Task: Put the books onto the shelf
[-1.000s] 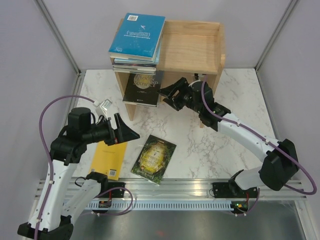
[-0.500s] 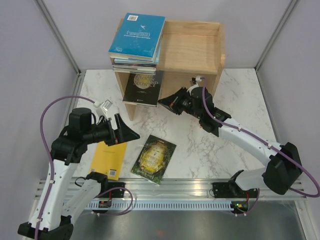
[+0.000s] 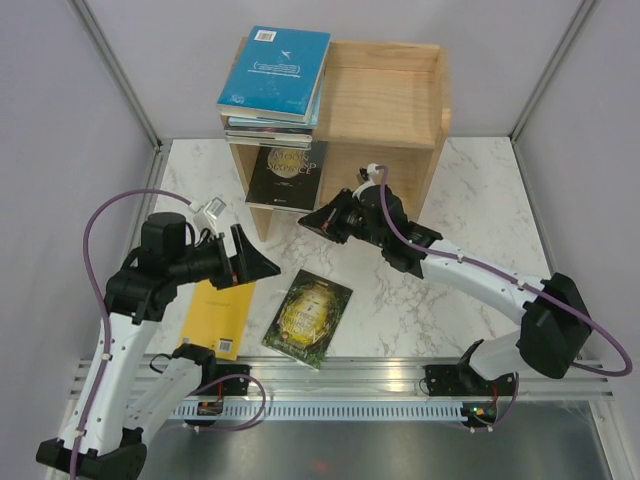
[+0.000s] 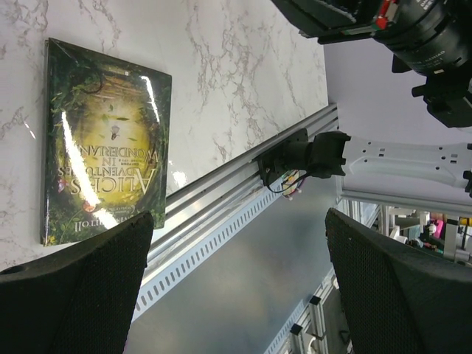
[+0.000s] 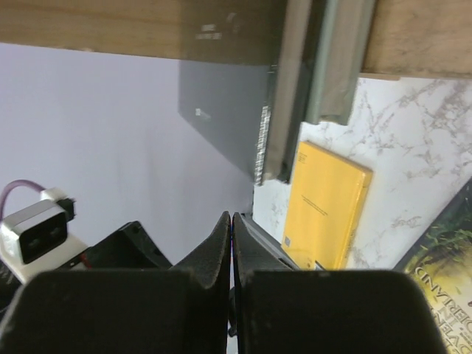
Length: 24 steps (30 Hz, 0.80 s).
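green book: glossy, flat | left end effector: wide, empty | right end effector: closed, empty

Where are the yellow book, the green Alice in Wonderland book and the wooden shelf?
yellow book [image 3: 218, 322], top view, middle of its cover.
green Alice in Wonderland book [image 3: 308, 318], top view, centre of its cover.
wooden shelf [image 3: 385, 95], top view, bare board of its upper tier.

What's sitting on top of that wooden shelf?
A stack of books fills the left end of the top tier of the shelf. The blue book lies uppermost, with its barcode sticker showing. Those beneath show only their edges, so their covers are hidden.
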Motion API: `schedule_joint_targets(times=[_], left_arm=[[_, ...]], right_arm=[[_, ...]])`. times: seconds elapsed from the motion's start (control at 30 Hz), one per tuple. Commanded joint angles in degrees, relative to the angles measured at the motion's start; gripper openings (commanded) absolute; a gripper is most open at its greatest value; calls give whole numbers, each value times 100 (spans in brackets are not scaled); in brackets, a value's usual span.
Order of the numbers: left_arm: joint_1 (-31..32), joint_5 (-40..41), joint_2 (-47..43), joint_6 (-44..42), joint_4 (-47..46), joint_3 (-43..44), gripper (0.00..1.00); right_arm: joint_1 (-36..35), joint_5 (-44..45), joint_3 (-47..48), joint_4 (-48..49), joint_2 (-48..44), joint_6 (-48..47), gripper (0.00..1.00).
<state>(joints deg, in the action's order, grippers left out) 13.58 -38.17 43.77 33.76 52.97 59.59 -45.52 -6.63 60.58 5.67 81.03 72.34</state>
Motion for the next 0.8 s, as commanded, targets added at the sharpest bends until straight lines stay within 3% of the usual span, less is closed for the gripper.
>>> schedule_joint_targets(times=[0.0, 0.77], left_arm=[[-22, 64, 53, -150, -191, 35, 100], [30, 20, 273, -247, -235, 79, 100]], right_arm=[[-1, 13, 279, 57, 219, -115, 0], [333, -233, 1255, 136, 1266, -185, 0]])
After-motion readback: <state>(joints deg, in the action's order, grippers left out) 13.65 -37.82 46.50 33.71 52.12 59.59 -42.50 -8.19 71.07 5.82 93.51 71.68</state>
